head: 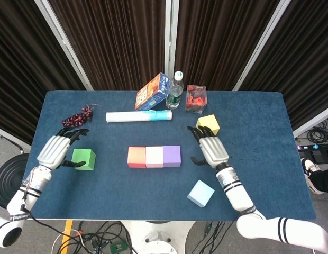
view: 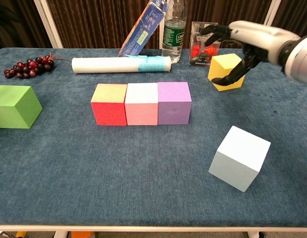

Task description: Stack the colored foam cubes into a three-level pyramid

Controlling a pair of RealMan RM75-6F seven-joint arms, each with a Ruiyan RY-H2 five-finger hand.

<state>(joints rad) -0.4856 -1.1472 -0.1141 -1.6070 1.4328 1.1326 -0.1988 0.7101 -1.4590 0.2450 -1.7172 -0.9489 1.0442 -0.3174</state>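
Three cubes stand side by side mid-table: red [head: 136, 156] [view: 109, 104], pink [head: 154, 156] [view: 141, 103] and purple [head: 172, 156] [view: 174, 102]. My right hand [head: 212, 150] [view: 246, 37] hovers with fingers spread just over the yellow cube [head: 208, 123] [view: 224, 72], thumb in front of its front face; I cannot tell if it touches. A light blue cube [head: 200, 193] [view: 239, 157] lies alone near the front edge. At the left, my left hand [head: 54, 151] rests with fingers apart beside the green cube [head: 83, 159] [view: 15, 106], holding nothing.
Along the back lie purple grapes [head: 78, 117] [view: 28, 65], a white paper roll [head: 138, 116] [view: 121, 64], a tilted blue box [head: 152, 91], a water bottle [head: 175, 90] and a clear container [head: 196, 98] with red pieces. The blue table [head: 259, 159] extends bare to the right.
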